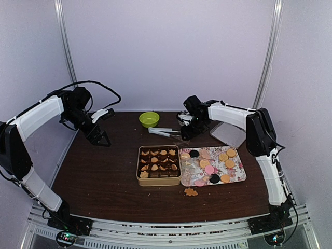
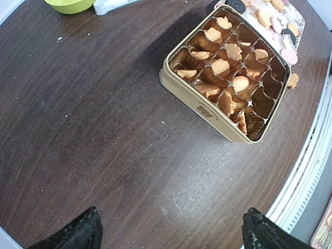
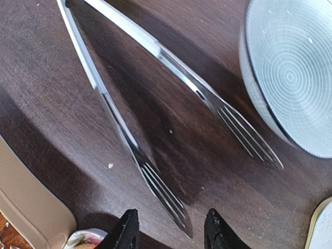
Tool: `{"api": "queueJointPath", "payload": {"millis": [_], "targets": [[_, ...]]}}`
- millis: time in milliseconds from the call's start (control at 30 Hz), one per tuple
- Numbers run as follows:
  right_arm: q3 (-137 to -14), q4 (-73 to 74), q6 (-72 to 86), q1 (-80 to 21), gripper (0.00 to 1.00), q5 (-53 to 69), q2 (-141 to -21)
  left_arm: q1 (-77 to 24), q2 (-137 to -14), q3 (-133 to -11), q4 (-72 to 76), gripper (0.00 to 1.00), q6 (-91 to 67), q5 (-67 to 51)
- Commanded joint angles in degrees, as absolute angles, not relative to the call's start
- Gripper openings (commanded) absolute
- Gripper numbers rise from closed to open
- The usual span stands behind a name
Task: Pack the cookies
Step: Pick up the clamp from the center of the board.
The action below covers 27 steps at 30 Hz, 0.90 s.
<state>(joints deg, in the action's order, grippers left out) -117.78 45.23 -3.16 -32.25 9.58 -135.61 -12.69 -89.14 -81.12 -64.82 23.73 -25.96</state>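
Note:
Tan cookies (image 1: 158,160) lie in the brown paper cups of the tan tin (image 1: 158,180), also seen in the left wrist view as cookies (image 2: 223,67) in the tin (image 2: 202,106). More tan, pink and black cookies (image 1: 210,168) rest on the flowered tray (image 1: 239,175). One tan cookie (image 1: 191,192) lies loose on the table in front. Metal tongs (image 3: 155,181) lie on the table. My right gripper (image 3: 171,233) is part open over their right end, with one forked tip between its fingers, untouched. My left gripper (image 2: 171,236) hangs wide open over bare table at the left.
A green bowl (image 1: 149,119) stands at the back centre, beside the tongs (image 1: 165,132). A clear ribbed lid (image 3: 290,67) lies right of the tongs. The tin's corner (image 3: 26,197) and the tray's edge (image 3: 83,239) are close to my right fingers.

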Motion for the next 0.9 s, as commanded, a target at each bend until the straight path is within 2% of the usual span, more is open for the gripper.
{"api": "queueJointPath", "payload": {"millis": [0, 167, 433, 567, 733, 867], "targets": [[-116.9, 43.5, -0.6, -30.5, 0.44, 12.4, -132.5, -12.3, -88.0, -80.9, -65.1, 0.96, 24.8, -26.7], [-116.3, 44.1, -0.4, -30.5, 0.44, 13.3, -134.3, -12.2, -87.6, -80.2, -64.7, 0.96, 24.8, -26.8], [-115.3, 41.7, -0.4, -32.2, 0.35, 16.2, -134.6, -12.2, -87.8, -80.3, -64.7, 0.96, 25.0, -26.3], [-115.2, 41.1, -0.5, -32.7, 0.26, 15.5, -134.7, -12.2, -88.0, -80.3, -64.7, 0.96, 24.9, -26.4], [-114.2, 40.6, -1.6, -33.4, 0.0, 13.1, -134.1, -12.2, -87.9, -80.2, -64.7, 0.96, 24.9, -26.1], [-112.2, 39.4, -3.0, -34.0, 0.0, 12.0, -132.5, -12.2, -87.5, -80.2, -64.8, 0.96, 25.0, -26.1]]}}
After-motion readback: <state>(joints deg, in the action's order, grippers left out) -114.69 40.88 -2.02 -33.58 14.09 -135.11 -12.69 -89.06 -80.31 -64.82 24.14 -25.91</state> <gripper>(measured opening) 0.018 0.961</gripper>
